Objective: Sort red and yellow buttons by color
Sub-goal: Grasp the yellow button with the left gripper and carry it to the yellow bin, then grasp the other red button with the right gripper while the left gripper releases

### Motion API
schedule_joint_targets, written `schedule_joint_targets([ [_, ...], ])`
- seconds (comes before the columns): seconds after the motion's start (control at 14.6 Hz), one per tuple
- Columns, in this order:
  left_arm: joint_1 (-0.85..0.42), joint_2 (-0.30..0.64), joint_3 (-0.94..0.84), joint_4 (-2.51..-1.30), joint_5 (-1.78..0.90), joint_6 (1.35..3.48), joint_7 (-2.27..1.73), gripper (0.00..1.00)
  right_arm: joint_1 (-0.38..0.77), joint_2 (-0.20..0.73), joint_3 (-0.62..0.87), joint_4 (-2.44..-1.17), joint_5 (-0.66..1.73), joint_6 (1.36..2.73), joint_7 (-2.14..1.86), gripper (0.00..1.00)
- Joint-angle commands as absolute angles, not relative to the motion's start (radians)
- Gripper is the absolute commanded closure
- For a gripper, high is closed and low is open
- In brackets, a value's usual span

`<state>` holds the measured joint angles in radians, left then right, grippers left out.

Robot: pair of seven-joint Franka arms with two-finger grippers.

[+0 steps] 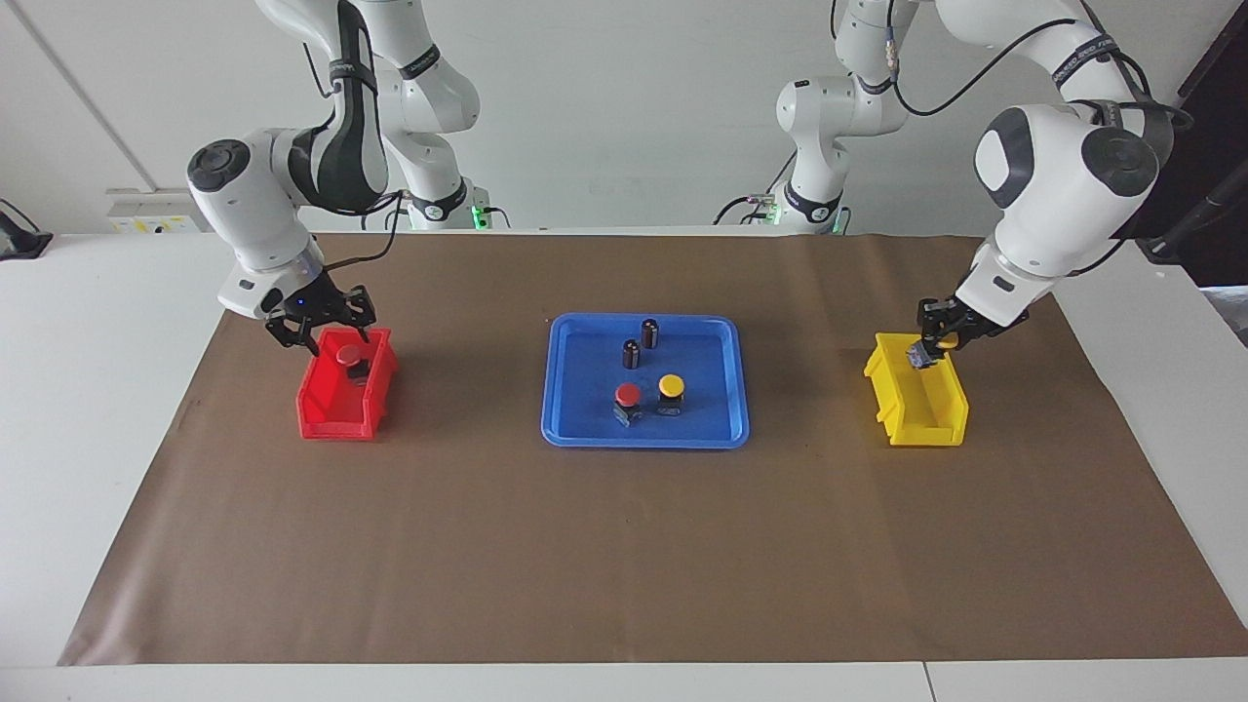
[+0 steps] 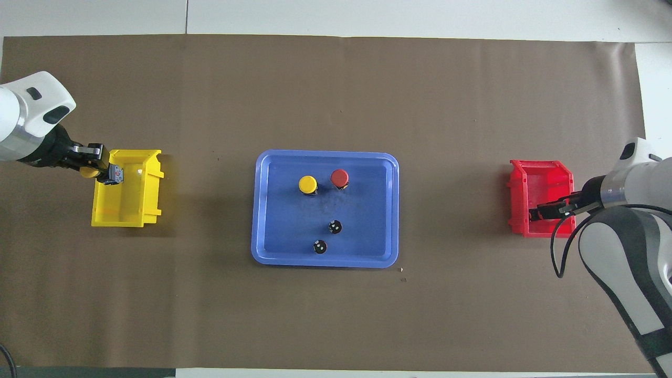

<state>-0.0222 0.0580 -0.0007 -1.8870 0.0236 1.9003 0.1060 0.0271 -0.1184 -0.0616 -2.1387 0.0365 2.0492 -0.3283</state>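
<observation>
A blue tray (image 1: 585, 385) (image 2: 289, 220) in the middle holds one red button (image 1: 628, 395) (image 2: 339, 178) and one yellow button (image 1: 671, 387) (image 2: 307, 184), side by side. My left gripper (image 1: 926, 349) (image 2: 105, 171) is shut on a second yellow button (image 1: 919, 355) (image 2: 114, 174) and holds it over the yellow bin (image 1: 921, 409) (image 2: 126, 205), above the bin's end nearer the robots. My right gripper (image 1: 327, 331) (image 2: 541, 212) is open just above the red bin (image 1: 331, 414) (image 2: 541, 178). A second red button (image 1: 348, 358) stands in that bin below it.
Two dark cylinders with pale tops (image 1: 649, 333) (image 1: 632, 353) stand in the tray nearer the robots than the buttons, also in the overhead view (image 2: 335, 227) (image 2: 319, 247). Brown paper (image 1: 624, 546) covers the table.
</observation>
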Motion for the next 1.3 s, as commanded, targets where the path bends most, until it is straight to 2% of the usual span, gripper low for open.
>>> schedule_joint_targets([
  [0.0,0.012,-0.023,-0.014,-2.087,0.049,2.072,0.159,0.99,0.231,0.007,-0.051,-1.903,0.049,1.98,-0.052,0.04],
  [0.07,0.012,-0.021,-0.014,-2.109,0.049,2.088,0.163,0.99,0.311,0.041,-0.051,-1.841,0.045,1.973,0.085,0.01],
  [0.27,0.012,-0.021,-0.014,-2.184,0.048,2.166,0.153,0.99,0.467,0.249,-0.048,-1.569,0.04,1.925,0.403,0.0],
  [0.41,0.011,-0.021,-0.014,-2.227,0.049,2.206,0.153,0.99,0.515,0.302,-0.048,-1.545,0.04,1.966,0.458,0.0],
  [0.55,0.011,-0.025,-0.014,-2.252,0.049,2.207,0.155,0.98,0.57,0.365,-0.049,-1.574,0.032,2.053,0.524,0.0],
  [0.68,0.011,-0.035,-0.014,-2.272,0.048,2.204,0.156,0.96,0.574,0.379,-0.048,-1.601,0.023,2.1,0.532,0.0],
  [0.75,0.011,-0.035,-0.014,-2.272,0.049,2.207,0.155,0.84,0.586,0.391,-0.048,-1.601,0.023,2.106,0.54,0.0],
  [0.89,0.009,-0.032,-0.015,-2.266,0.049,2.212,0.15,0.32,0.6,0.42,-0.048,-1.605,0.021,2.144,0.546,0.0],
  [1.03,0.009,-0.032,-0.015,-2.263,0.049,2.207,0.15,0.15,0.607,0.433,-0.048,-1.644,0.021,2.202,0.546,0.0],
  [1.23,-0.002,-0.017,-0.015,-2.15,0.049,2.113,0.149,0.14,0.626,0.439,-0.048,-1.684,0.005,2.237,0.546,0.01],
])
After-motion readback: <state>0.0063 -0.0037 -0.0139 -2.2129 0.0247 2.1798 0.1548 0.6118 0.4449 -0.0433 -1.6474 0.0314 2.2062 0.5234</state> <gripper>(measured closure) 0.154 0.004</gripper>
